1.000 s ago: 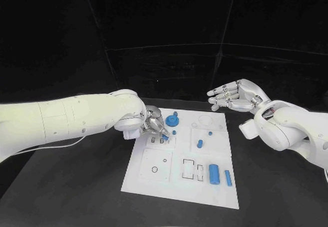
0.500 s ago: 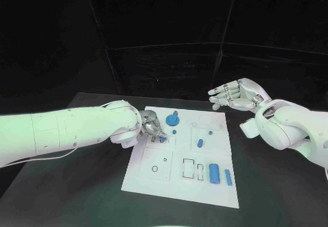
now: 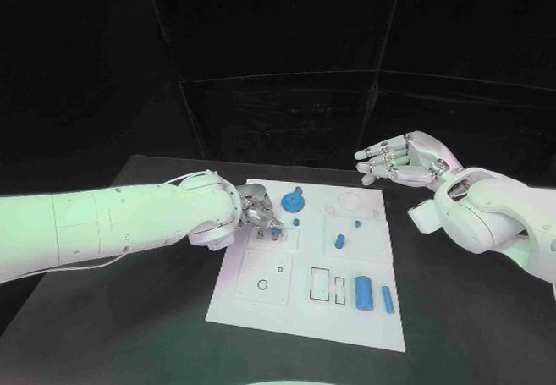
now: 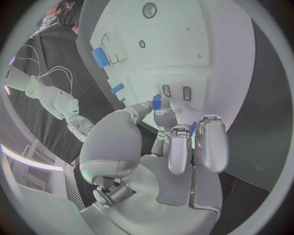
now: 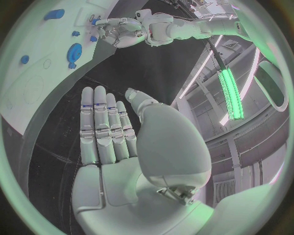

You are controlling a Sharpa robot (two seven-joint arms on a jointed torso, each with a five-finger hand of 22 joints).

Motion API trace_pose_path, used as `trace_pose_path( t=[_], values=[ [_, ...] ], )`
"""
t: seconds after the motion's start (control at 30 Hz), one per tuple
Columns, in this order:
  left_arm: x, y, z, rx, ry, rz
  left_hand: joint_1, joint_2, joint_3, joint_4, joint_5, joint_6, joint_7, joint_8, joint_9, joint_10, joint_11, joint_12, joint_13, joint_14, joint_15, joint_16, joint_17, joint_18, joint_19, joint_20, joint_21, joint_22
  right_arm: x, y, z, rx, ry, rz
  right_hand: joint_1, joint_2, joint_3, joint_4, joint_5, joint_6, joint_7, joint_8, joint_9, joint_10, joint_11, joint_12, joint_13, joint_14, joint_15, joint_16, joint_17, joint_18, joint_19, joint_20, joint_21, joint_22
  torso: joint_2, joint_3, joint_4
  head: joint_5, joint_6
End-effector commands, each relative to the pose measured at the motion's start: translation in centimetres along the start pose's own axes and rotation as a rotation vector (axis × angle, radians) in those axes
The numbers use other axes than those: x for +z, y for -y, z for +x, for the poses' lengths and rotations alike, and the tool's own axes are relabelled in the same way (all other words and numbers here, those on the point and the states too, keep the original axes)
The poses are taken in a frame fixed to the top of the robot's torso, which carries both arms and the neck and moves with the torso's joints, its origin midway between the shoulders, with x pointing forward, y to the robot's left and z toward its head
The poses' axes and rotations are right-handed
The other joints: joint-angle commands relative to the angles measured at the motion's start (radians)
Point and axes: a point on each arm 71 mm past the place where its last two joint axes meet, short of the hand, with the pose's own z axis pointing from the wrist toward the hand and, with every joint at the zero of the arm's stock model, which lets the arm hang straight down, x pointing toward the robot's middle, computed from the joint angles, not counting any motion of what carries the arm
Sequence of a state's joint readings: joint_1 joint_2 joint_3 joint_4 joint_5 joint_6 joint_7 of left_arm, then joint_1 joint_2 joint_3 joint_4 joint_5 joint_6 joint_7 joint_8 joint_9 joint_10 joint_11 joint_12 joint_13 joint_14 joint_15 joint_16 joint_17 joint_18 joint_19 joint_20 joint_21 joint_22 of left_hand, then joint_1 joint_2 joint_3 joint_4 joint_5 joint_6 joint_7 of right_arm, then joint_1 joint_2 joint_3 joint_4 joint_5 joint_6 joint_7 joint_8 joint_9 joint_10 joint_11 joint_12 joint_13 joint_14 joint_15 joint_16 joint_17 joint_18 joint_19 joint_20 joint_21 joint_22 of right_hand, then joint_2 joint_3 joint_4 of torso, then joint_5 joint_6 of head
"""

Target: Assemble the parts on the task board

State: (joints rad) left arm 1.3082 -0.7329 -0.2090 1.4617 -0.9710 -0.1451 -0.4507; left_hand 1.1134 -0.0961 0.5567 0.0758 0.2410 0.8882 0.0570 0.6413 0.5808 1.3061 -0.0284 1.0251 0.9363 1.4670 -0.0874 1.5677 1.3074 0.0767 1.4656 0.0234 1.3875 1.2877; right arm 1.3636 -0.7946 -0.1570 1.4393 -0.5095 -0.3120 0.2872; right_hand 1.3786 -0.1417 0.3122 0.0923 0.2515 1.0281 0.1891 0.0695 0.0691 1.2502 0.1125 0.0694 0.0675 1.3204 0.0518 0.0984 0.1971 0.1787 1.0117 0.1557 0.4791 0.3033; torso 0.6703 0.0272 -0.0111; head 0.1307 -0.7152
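Note:
The white task board (image 3: pixel 308 316) lies in the middle of the black table. My left hand (image 3: pixel 255 209) hovers low over its far-left part and pinches a small blue part (image 4: pixel 157 102) between thumb and fingertip, just above two small slots (image 4: pixel 166 90). On the board rest a round blue part (image 3: pixel 291 201), a blue oval (image 3: pixel 339 242), a blue cylinder (image 3: pixel 362 294) and a blue bar (image 3: pixel 387 300). My right hand (image 3: pixel 401 160) floats above the board's far right corner, fingers close together, holding nothing.
White cables (image 4: pixel 46 73) trail over the table on the left arm's side. Outlined recesses (image 3: pixel 325 286) and round holes (image 3: pixel 263 286) mark the board's near half. The left hand (image 5: pixel 125 32) also appears across the board (image 5: pixel 36 83) in the right wrist view.
The left hand has crept slightly toward the far side of the board, keeping the small blue part over the slots. The right hand has hardly moved.

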Motion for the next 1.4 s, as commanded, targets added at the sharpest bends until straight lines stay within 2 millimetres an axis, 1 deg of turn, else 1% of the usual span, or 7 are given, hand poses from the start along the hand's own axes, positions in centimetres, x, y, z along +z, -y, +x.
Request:
trace_pose_path(
  t=[0.03, 0.73, 1.1, 1.17, 1.23, 1.27, 1.4],
  values=[
    [-0.01, 0.02, 0.19, 0.038, -0.025, -0.017, 0.005, 0.004, 0.171, -0.163, 0.005, 0.003, -0.007, 0.004, 0.001, 0.009, 0.000, -0.007, -0.003, 0.104, -0.002, 0.003, 0.263, -0.017, 0.022, -0.005, 0.004, 0.002, 0.05, -0.20, -0.03, 0.003, 0.000, -0.010, -0.008, -0.001, 0.000, -0.006, 0.005, -0.005, -0.001, -0.005, 0.000, -0.006, 0.002, -0.003, -0.001, 0.000, 0.006, -0.006, -0.001, 0.002, 0.003, 0.006, -0.003, -0.002, 0.000, 0.0010, -0.0005, 0.001, -0.002],
    [0.45, 0.05, 0.51, 0.072, -0.067, -0.061, 0.001, 0.001, 0.177, -0.163, 0.011, 0.004, -0.008, 0.006, 0.003, 0.010, -0.001, -0.011, -0.008, 0.104, -0.003, 0.003, 0.263, -0.017, 0.023, -0.005, 0.005, 0.003, 0.07, -0.23, 0.03, 0.004, -0.001, -0.011, -0.008, -0.001, 0.001, -0.007, 0.006, -0.005, -0.001, -0.005, 0.000, -0.008, 0.003, -0.003, -0.001, -0.001, 0.007, -0.009, -0.002, 0.002, 0.002, 0.007, -0.005, -0.003, 0.000, 0.0003, -0.0007, 0.002, -0.009],
    [0.44, 0.00, 0.61, 0.077, -0.077, -0.069, -0.001, 0.000, 0.180, -0.163, 0.015, 0.005, -0.008, 0.008, 0.003, 0.011, -0.001, -0.011, -0.009, 0.104, -0.003, 0.003, 0.263, -0.018, 0.023, -0.005, 0.006, 0.005, 0.07, -0.23, 0.03, 0.004, -0.001, -0.011, -0.008, -0.001, 0.001, -0.007, 0.006, -0.005, -0.001, -0.005, 0.000, -0.008, 0.003, -0.003, -0.001, -0.001, 0.007, -0.009, -0.002, 0.002, 0.002, 0.007, -0.005, -0.003, 0.000, 0.0009, 0.0000, 0.002, -0.011],
    [0.42, -0.01, 0.64, 0.079, -0.079, -0.069, -0.006, -0.004, 0.184, -0.164, 0.031, 0.006, -0.009, 0.011, 0.006, 0.013, -0.001, -0.013, -0.012, 0.104, -0.003, 0.003, 0.263, -0.018, 0.024, -0.006, 0.007, 0.008, 0.07, -0.23, 0.03, 0.004, -0.001, -0.011, -0.008, -0.001, 0.001, -0.007, 0.006, -0.005, -0.001, -0.005, 0.000, -0.008, 0.003, -0.003, -0.001, -0.001, 0.007, -0.009, -0.002, 0.002, 0.002, 0.007, -0.005, -0.003, 0.000, 0.0007, 0.0001, 0.002, -0.012],
    [0.39, -0.01, 0.67, 0.079, -0.081, -0.070, -0.017, -0.012, 0.185, -0.162, 0.094, 0.008, -0.010, 0.017, 0.010, 0.016, -0.003, -0.015, -0.017, 0.104, -0.004, 0.003, 0.263, -0.019, 0.025, -0.007, 0.009, 0.011, 0.07, -0.23, 0.03, 0.004, -0.001, -0.011, -0.008, -0.001, 0.001, -0.007, 0.006, -0.005, -0.001, -0.005, 0.000, -0.008, 0.003, -0.003, -0.001, -0.001, 0.007, -0.009, -0.002, 0.002, 0.002, 0.007, -0.005, -0.003, -0.001, 0.0007, 0.0002, 0.002, -0.012],
    [0.38, -0.01, 0.67, 0.079, -0.081, -0.070, -0.019, -0.014, 0.184, -0.162, 0.106, 0.008, -0.011, 0.019, 0.011, 0.017, -0.003, -0.015, -0.019, 0.104, -0.005, 0.003, 0.263, -0.019, 0.025, -0.007, 0.009, 0.012, 0.07, -0.23, 0.03, 0.004, -0.001, -0.011, -0.008, -0.001, 0.001, -0.007, 0.006, -0.005, -0.001, -0.005, 0.000, -0.008, 0.003, -0.003, -0.001, -0.001, 0.007, -0.009, -0.002, 0.002, 0.002, 0.007, -0.005, -0.003, -0.001, 0.0008, 0.0002, 0.002, -0.012],
    [0.38, -0.01, 0.68, 0.079, -0.081, -0.071, -0.022, -0.016, 0.183, -0.163, 0.122, 0.008, -0.012, 0.023, 0.013, 0.018, -0.004, -0.017, -0.023, 0.104, -0.005, 0.003, 0.263, -0.019, 0.026, -0.008, 0.010, 0.014, 0.08, -0.23, 0.04, 0.004, -0.002, -0.011, -0.008, -0.001, 0.001, -0.007, 0.006, -0.005, -0.001, -0.005, 0.000, -0.008, 0.003, -0.003, -0.001, -0.001, 0.007, -0.009, -0.002, 0.002, 0.002, 0.007, -0.005, -0.003, -0.001, 0.0009, 0.0000, 0.002, -0.012]
  ],
)
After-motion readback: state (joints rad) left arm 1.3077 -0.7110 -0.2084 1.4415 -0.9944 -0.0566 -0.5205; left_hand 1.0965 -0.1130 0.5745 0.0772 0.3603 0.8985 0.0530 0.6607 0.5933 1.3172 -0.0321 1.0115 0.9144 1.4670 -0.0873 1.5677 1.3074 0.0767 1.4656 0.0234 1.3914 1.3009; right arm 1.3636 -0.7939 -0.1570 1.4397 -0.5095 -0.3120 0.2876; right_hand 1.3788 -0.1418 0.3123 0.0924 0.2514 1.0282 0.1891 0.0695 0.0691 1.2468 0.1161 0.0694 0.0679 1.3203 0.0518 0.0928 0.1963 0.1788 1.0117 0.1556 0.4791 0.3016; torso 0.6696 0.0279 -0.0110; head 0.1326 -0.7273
